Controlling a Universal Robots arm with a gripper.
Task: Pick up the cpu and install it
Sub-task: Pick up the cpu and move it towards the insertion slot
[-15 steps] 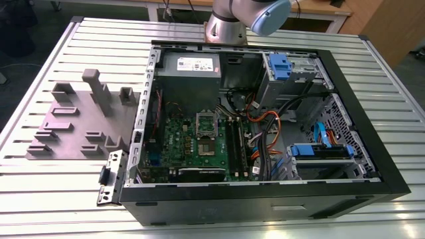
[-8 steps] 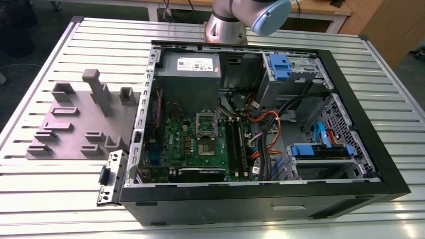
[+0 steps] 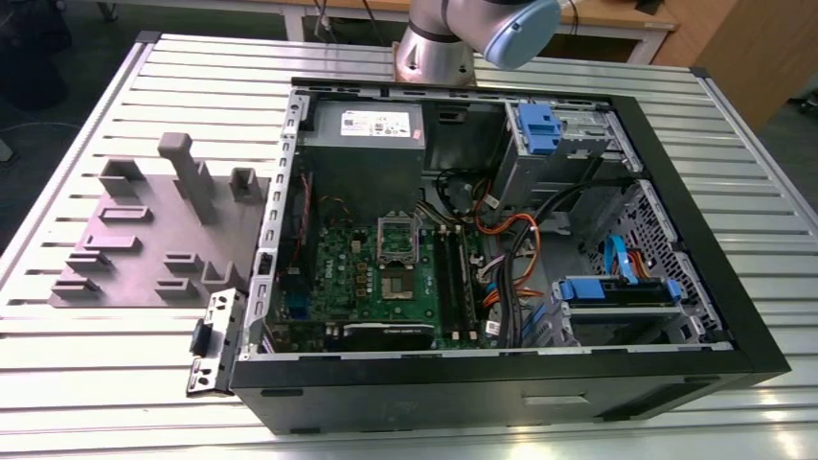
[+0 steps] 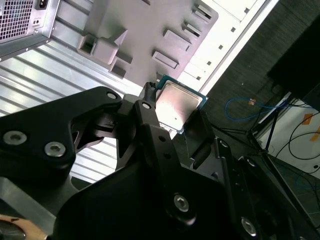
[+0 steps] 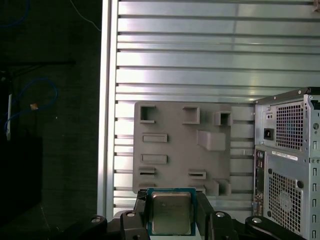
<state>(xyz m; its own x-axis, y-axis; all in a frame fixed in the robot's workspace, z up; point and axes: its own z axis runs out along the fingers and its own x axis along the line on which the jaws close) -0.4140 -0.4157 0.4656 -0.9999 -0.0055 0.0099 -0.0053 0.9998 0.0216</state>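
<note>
The cpu (image 5: 171,212) is a small flat square chip with a silver-grey top and a green rim. My gripper (image 5: 171,216) is shut on it, one black finger (image 5: 141,210) on each of two opposite edges. In the second wrist view the cpu (image 4: 178,102) sits the same way in the gripper (image 4: 175,106), held high in the air above the grey fixture plate (image 5: 180,150) and the slatted table. In the exterior view the green motherboard (image 3: 364,278) lies inside the open computer case (image 3: 511,383), with the silver socket frame (image 3: 397,233) at its middle.
The grey fixture plate (image 3: 141,240) with raised blocks lies on the slatted metal table (image 3: 102,364) at the exterior view's left of the case. The arm's base (image 3: 442,48) stands behind the case. Cables (image 3: 511,240) and blue drive bays (image 3: 614,292) crowd the case's right half.
</note>
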